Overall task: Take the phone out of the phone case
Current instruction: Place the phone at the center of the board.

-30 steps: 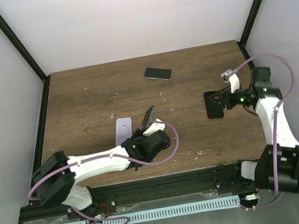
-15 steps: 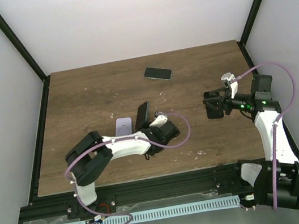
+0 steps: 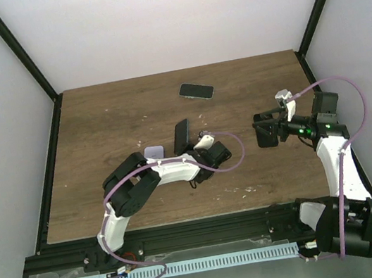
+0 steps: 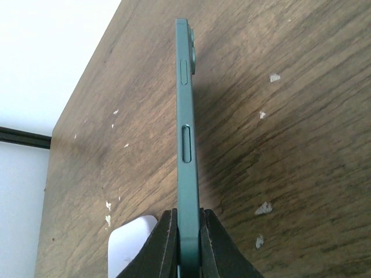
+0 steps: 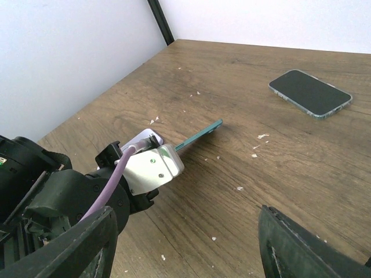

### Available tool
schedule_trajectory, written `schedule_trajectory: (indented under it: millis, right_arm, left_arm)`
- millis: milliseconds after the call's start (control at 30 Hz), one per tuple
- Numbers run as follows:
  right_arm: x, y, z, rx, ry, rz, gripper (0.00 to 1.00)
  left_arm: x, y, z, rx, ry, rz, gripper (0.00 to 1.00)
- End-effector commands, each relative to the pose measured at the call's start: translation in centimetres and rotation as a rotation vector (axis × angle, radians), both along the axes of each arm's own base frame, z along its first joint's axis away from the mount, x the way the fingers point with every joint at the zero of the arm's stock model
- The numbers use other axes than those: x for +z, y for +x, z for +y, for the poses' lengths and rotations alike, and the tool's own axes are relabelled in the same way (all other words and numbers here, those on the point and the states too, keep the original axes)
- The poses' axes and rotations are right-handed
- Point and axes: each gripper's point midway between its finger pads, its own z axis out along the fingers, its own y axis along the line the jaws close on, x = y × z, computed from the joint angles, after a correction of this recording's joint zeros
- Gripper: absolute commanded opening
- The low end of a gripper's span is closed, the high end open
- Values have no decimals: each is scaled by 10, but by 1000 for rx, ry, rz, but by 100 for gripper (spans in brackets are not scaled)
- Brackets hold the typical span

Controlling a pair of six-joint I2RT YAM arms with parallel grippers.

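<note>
While the left end effector (image 4: 186, 226) is clamping the phone (image 4: 185, 116) beside the case (image 4: 130, 246), the right end effector (image 3: 265, 133) is gaping empty; extraction appearing done, next needing level set-down.

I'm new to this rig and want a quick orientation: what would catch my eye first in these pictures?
A slim green phone is held edge-up over the table near its middle, pinched at one end by the left gripper, jaws shut on it. A second, dark phone lies flat near the far edge, and the right gripper hovers open on the right side.
</note>
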Motion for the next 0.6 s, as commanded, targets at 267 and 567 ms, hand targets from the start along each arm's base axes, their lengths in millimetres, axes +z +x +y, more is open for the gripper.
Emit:
schedule_trajectory:
  millis: [267,567]
  right_arm:
    - [2,1,2,14,9,-6,68]
    - [2,1,2,15,6,-5,68]
  left_arm:
    - [-24,1,-14,-30,-55,108,15]
    - [-27,4,-22,-47,-92,148,41]
